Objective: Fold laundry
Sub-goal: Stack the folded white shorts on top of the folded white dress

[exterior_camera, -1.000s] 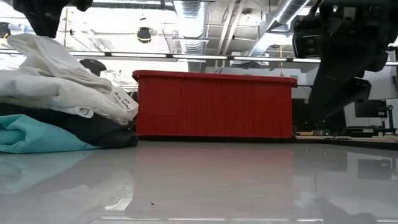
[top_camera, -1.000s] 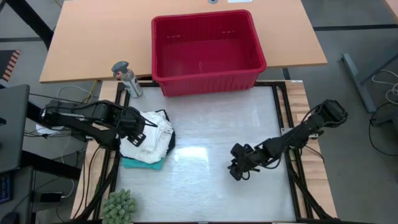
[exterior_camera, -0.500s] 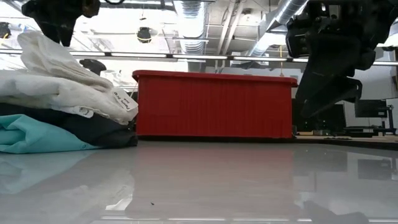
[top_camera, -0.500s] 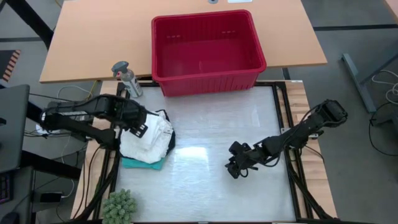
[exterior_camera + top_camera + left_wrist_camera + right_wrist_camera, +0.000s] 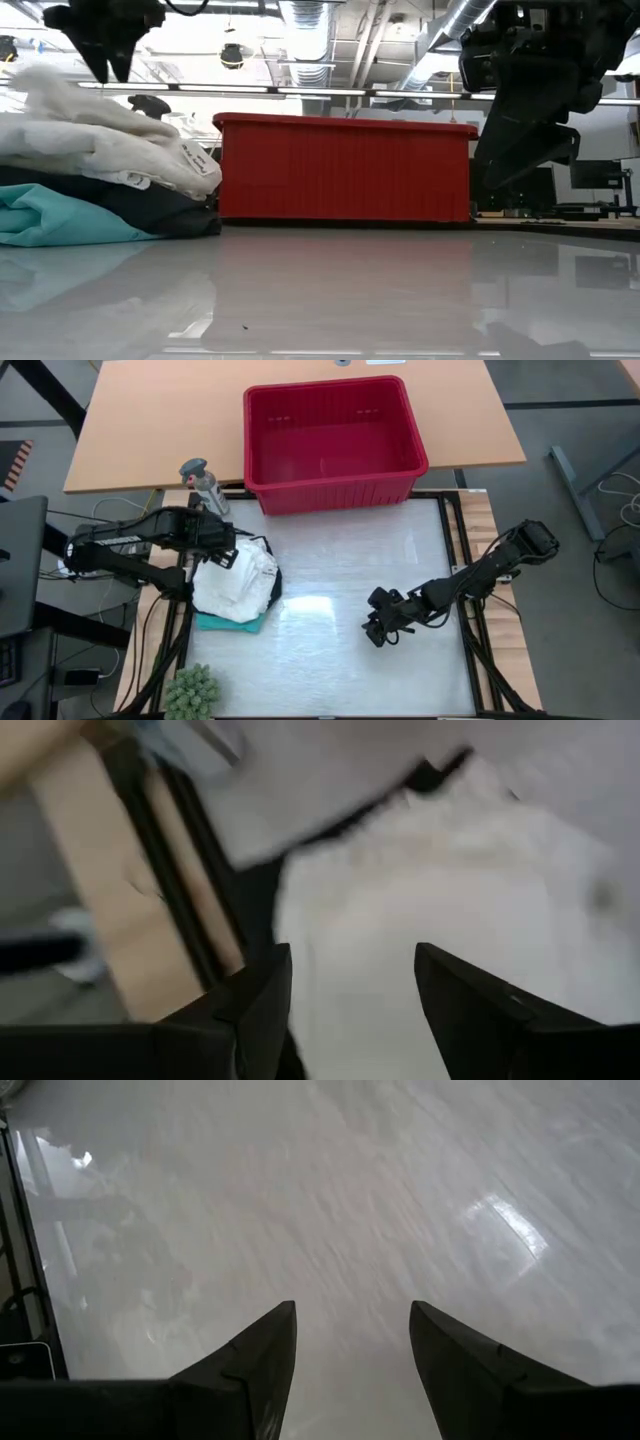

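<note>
Glossy white table (image 5: pixel 340 630), red basket (image 5: pixel 335 440), ceiling ducts overhead

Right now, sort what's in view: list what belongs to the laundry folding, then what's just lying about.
Belongs to the job:
white garments
black garment
teal garment
left gripper, open above the pile
right gripper, open over bare table

Just lying about:
red basket
green plant
spray bottle

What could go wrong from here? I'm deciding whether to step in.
The white garment lies rumpled on top of the black and teal ones, so the stack could slump. The open left gripper hangs just above it and could snag cloth. The open right gripper waits over bare table.
</note>
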